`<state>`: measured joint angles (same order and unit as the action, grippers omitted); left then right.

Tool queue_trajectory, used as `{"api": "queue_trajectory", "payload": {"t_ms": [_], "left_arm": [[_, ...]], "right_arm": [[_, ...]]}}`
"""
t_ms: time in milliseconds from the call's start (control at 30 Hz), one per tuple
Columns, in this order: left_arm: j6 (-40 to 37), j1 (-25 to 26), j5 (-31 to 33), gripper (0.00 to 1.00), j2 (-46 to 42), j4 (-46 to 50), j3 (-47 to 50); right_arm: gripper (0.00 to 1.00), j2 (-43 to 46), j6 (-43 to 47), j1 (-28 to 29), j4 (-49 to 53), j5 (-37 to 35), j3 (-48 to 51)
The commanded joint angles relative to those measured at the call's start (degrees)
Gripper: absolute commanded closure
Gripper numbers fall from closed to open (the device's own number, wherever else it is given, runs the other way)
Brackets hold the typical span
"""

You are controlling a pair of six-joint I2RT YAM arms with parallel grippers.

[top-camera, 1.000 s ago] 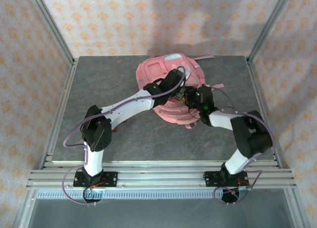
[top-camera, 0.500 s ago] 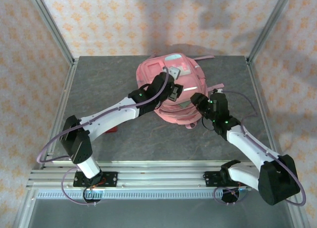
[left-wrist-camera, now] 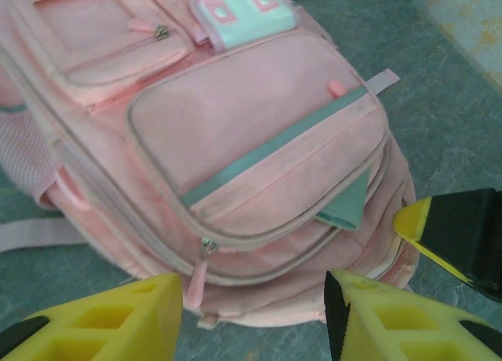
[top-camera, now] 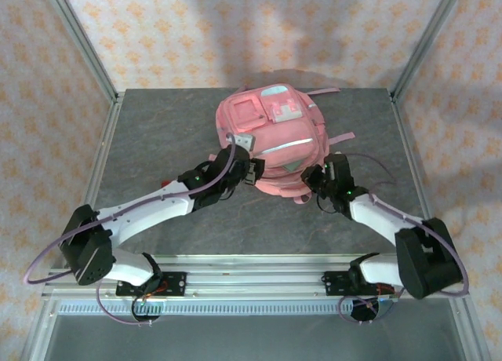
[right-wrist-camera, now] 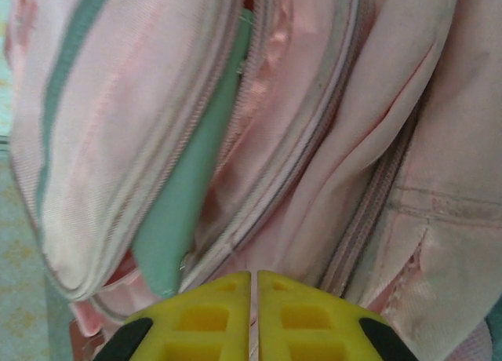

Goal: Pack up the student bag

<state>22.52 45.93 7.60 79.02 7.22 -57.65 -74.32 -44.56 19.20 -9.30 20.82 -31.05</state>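
Observation:
The student bag [top-camera: 271, 137] is a large pink backpack lying front-up at the middle back of the table, its teal and white patch [top-camera: 280, 102] at the far end. My left gripper [top-camera: 249, 173] is open at the bag's near left edge. In the left wrist view its yellow fingers [left-wrist-camera: 94, 322] straddle the bag's [left-wrist-camera: 259, 118] bottom seam, with a zip pull [left-wrist-camera: 196, 278] just inside the left one. My right gripper [top-camera: 315, 180] is at the near right corner. Its jaws [right-wrist-camera: 253, 298] are shut, tips against the bag's [right-wrist-camera: 329, 141] zipped folds; I cannot tell whether they pinch fabric.
The grey table [top-camera: 157, 133] is fenced by aluminium frame posts [top-camera: 78, 39] and patterned walls. A pink strap [top-camera: 341, 137] trails off the bag's right side. The right gripper's finger [left-wrist-camera: 455, 235] shows at the right edge of the left wrist view.
My left gripper has drawn back from on top of the bag to its near left edge and opened wider. My right gripper has dropped to the near right corner and shut.

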Motion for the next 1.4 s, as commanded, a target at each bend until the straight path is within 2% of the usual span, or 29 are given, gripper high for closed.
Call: {"api": "queue_trajectory", "payload": {"t_ms": [0,167,367,533,633,767,833,1000,1267,1367], "left_arm": [[4.0,-1.1,2.6,0.48,-4.7,-2.9,4.0],[5.4,-2.7,3.6,0.48,-9.7,-1.3,8.2],[7.8,-5.1,3.0,0.47,-14.2,-0.8,12.9],[12.0,-9.5,2.2,0.43,-18.3,1.1,17.1],[14.5,-13.5,2.0,0.34,-20.4,3.7,19.4],[16.6,-19.9,0.6,0.31,-22.3,6.5,22.4],[17.6,-23.9,-0.2,0.26,-23.3,6.9,24.5],[19.9,-32.0,-2.8,0.25,-24.1,3.6,31.7],[22.7,-36.1,1.2,0.24,-20.9,0.3,36.8],[22.2,-37.0,-0.8,0.26,-19.1,-4.0,38.4]], "right_arm": [[0.91,-4.2,-0.4,0.6,-4.8,1.3,-3.5],[0.94,-10.5,-1.6,2.1,-8.4,2.7,-7.4],[0.95,-15.7,-1.8,4.1,-7.4,2.6,-13.0],[0.93,-19.7,-1.7,4.2,-5.6,3.4,-14.7],[0.84,-16.9,-0.9,4.4,-4.4,3.9,-12.6],[0.76,-10.0,1.8,4.6,-0.7,3.8,-9.3],[0.72,-6.0,3.5,5.2,1.5,3.9,-8.0],[0.65,0.9,8.2,9.1,6.4,3.0,-7.6],[0.62,3.3,11.2,14.8,4.8,6.1,-7.2],[0.62,2.4,11.1,15.9,4.2,6.1,-7.3]]}}
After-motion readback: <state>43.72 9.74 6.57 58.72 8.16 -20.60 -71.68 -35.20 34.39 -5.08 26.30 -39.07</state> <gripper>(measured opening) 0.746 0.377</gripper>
